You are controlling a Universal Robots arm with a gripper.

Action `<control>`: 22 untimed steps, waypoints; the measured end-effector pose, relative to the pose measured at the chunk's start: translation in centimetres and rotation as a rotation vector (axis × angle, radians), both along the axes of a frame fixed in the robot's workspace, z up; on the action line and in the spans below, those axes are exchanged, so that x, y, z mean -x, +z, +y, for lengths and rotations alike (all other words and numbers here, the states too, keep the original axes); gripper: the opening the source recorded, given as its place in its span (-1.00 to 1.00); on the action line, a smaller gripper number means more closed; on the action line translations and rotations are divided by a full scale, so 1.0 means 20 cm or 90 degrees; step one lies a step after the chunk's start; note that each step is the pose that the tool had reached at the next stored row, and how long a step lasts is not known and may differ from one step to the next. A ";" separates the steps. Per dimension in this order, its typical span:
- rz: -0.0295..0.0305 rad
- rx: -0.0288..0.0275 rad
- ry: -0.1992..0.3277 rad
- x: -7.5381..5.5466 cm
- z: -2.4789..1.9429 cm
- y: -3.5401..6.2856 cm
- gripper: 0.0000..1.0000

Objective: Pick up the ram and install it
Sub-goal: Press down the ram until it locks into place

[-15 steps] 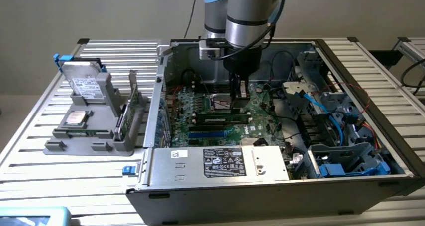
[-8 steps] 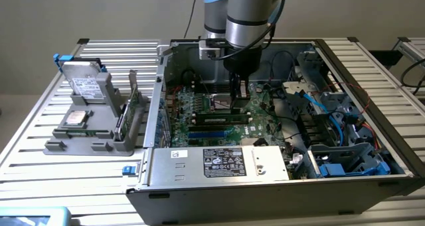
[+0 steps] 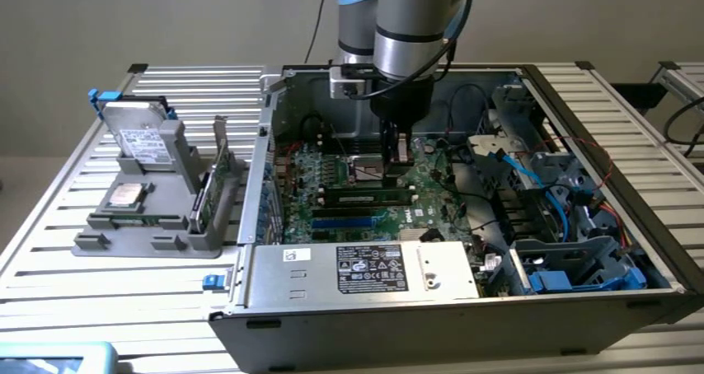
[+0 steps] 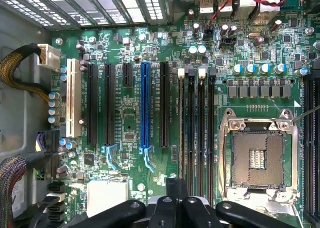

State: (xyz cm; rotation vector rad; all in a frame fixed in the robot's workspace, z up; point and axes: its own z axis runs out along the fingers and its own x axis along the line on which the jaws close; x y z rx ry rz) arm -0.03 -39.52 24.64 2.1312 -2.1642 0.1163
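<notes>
**Pincer closed over the board, ram just beside the socket**

In the exterior view the black two-fingered gripper (image 3: 396,156) hangs inside the open grey metal computer case (image 3: 440,329), low over the board, presumably to work at the slots. The ram (image 3: 368,198), a thin green stick with black chips, lies along the slots near the socket, apart from the fingers. We judge it seated, but cannot be sure. The case sits on a slatted aluminium table (image 3: 110,287) beside a grey plastic parts fixture (image 3: 143,226), before a plain wall.

In the wrist view the gripper (image 4: 172,210) has its fingers drawn together. We cannot make out anything between them. Beyond them lie the green motherboard (image 4: 130,112), long black memory slots (image 4: 195,123) and the open silver processor socket (image 4: 257,153).
</notes>
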 end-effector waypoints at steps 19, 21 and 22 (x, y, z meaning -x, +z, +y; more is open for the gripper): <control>-0.0165 -0.0118 0.001 -0.04 -0.006 -0.015 -0.79; -0.0188 -0.0121 0.001 -0.04 -0.006 -0.023 -0.79; -0.0190 -0.0124 0.001 -0.04 -0.006 -0.026 -0.79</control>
